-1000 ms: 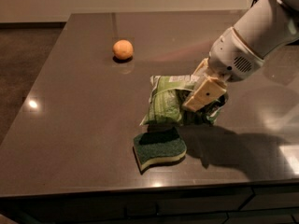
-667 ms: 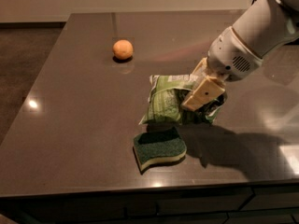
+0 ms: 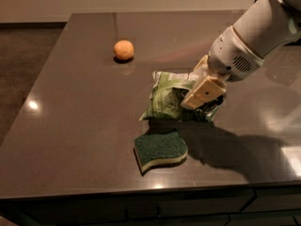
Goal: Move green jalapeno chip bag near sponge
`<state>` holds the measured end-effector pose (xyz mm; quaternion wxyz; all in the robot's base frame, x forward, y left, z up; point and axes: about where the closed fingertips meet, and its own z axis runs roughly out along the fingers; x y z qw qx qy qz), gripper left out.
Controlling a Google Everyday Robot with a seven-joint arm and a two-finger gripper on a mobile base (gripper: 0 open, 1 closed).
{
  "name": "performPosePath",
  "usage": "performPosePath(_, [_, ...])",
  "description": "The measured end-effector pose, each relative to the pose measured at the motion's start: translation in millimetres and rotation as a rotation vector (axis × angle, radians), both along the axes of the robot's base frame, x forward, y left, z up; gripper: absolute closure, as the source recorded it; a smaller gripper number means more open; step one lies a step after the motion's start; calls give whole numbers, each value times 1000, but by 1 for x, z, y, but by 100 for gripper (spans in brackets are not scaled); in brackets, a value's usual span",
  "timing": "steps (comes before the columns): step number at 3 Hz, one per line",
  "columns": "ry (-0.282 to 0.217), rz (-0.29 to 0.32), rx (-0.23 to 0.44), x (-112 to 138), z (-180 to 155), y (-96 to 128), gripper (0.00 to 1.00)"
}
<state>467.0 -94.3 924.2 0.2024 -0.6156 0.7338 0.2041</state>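
Observation:
The green jalapeno chip bag (image 3: 165, 100) lies crumpled on the dark table (image 3: 80, 126), just behind the sponge (image 3: 161, 149). The sponge lies flat near the front edge, dark green top up, pale yellow foam along its front side. A narrow gap separates the bag's lower edge from the sponge. My gripper (image 3: 203, 86) reaches in from the upper right and is opening at the right end of the bag, one cream finger (image 3: 203, 92) across its front. The arm hides the bag's right end.
A small round orange fruit (image 3: 123, 50) sits at the back left of the table. The table's front edge runs just below the sponge. The arm casts a dark shadow (image 3: 235, 149) to the right of the sponge.

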Motion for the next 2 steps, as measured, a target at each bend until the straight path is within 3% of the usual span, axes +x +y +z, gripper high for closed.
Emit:
performPosePath(1, [-4,1,0,0,1,2,0])
performPosePath(2, [-4,1,0,0,1,2,0])
